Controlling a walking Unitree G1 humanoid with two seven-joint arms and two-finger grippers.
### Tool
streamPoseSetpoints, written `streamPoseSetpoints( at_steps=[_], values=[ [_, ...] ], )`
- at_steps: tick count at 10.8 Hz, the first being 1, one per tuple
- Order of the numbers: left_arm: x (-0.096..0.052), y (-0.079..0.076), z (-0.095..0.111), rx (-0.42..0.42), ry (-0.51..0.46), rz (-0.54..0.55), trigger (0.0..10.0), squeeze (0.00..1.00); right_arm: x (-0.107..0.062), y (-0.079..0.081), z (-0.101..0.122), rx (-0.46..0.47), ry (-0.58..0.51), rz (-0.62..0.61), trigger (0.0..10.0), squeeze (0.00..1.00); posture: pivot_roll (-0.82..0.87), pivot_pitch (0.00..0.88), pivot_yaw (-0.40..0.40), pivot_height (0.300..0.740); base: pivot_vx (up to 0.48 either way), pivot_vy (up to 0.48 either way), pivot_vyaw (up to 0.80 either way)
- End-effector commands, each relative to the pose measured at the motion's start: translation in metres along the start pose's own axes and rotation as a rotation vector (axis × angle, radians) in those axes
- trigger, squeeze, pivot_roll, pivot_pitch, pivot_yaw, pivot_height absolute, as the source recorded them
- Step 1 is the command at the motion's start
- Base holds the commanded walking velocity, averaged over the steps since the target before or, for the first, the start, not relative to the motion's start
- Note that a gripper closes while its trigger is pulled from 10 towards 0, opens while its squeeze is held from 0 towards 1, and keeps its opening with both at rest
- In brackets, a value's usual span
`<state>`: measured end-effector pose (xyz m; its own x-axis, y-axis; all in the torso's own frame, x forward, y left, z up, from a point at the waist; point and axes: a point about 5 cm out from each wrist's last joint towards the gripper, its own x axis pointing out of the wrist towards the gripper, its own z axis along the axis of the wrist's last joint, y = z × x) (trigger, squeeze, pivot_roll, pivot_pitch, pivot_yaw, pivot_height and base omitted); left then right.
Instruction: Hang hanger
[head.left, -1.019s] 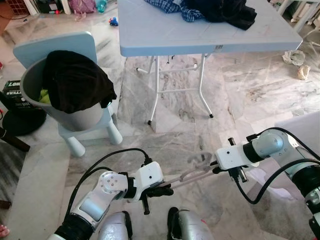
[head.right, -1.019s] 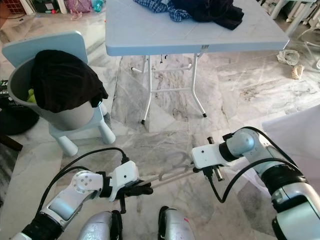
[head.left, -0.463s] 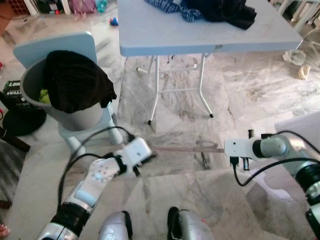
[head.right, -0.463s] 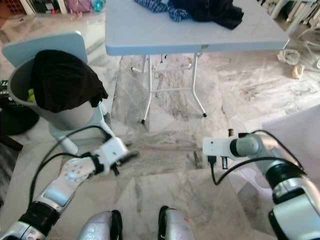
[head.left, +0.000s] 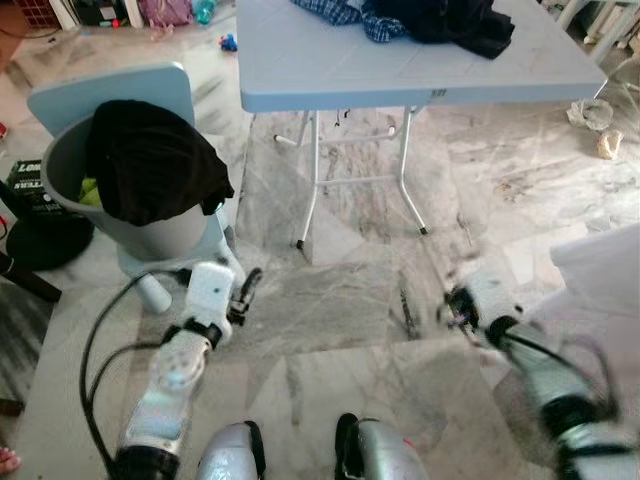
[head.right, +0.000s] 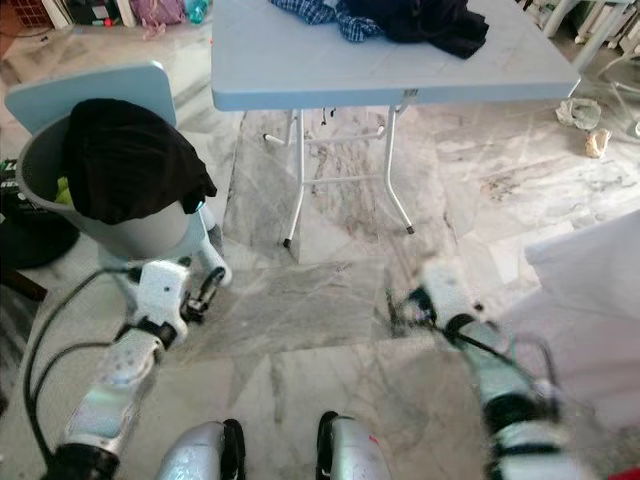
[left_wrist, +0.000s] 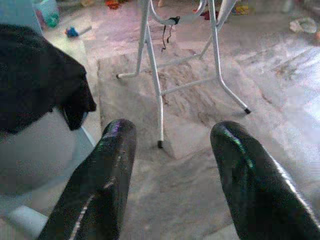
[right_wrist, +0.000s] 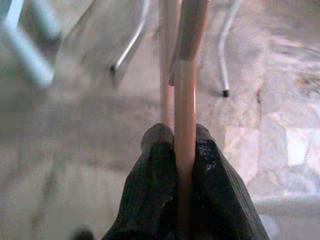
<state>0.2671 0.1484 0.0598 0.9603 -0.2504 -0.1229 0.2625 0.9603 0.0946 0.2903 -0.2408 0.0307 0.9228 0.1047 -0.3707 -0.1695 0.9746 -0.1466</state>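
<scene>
Hanger: a thin, pale pink hanger (right_wrist: 184, 75), smooth and round in section, with two slim bars running side by side away from the fingertips; its far end blurs out, so the hook cannot be made out.
Where it is: pinched in the right gripper (right_wrist: 179, 137), low over the marble floor (head.left: 330, 310) in front of the folding table (head.left: 400, 70).
Right gripper: black fingers (right_wrist: 150, 175) closed tight on the pink bar, which runs up between them; in the head views this arm (head.left: 480, 310) is smeared by motion blur, and the hanger may be the faint streak beside it.
Left gripper: left gripper (left_wrist: 172, 150) spread wide with nothing between the fingers (left_wrist: 107, 175), held low near the grey tub (head.left: 150, 225).
Tub: sits on a pale blue plastic chair (head.left: 120, 95), with a black garment (head.left: 150, 160) draped over its rim.
Table top: a blue checked cloth (head.left: 345, 12) and a dark garment (head.left: 450, 20) lie at the far edge.
Writing: a dark box (head.left: 25, 185) at the left edge carries white lettering, too cropped to read; a small label (head.left: 437, 94) on the table's edge is illegible.
</scene>
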Motion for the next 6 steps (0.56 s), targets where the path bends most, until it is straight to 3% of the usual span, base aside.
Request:
streamPoseSetpoints(
  at_steps=[1, 2, 3, 6],
  values=[
    [0.003, -0.001, 0.004, -0.008, -0.005, 0.003, 10.0, 1.0, -0.002, -0.006, 0.004, 0.112, -0.061, -0.126, 2.2, 0.0, 0.01, 0.185, -0.026, 0.74, 0.0, 0.0, 0.0],
    [0.006, -0.001, 0.007, -0.012, -0.012, -0.006, 10.0, 1.0, -0.002, 0.0, 0.008, 0.132, -0.092, -0.156, 10.0, 0.0, 0.01, 0.181, -0.024, 0.74, 0.0, 0.0, 0.0],
    [0.011, 0.001, 0.012, -0.024, -0.019, -0.004, 10.0, 0.0, -0.001, 0.006, 0.012, 0.173, -0.119, -0.181, 10.0, 0.0, 0.01, 0.178, -0.024, 0.74, 0.0, 0.0, 0.0],
    [0.012, 0.003, 0.014, -0.079, -0.015, 0.014, 10.0, 0.0, -0.006, 0.01, 0.015, 0.199, -0.125, -0.219, 10.0, 0.0, 0.01, 0.18, -0.029, 0.74, 0.0, 0.415, -0.8]
  ],
)
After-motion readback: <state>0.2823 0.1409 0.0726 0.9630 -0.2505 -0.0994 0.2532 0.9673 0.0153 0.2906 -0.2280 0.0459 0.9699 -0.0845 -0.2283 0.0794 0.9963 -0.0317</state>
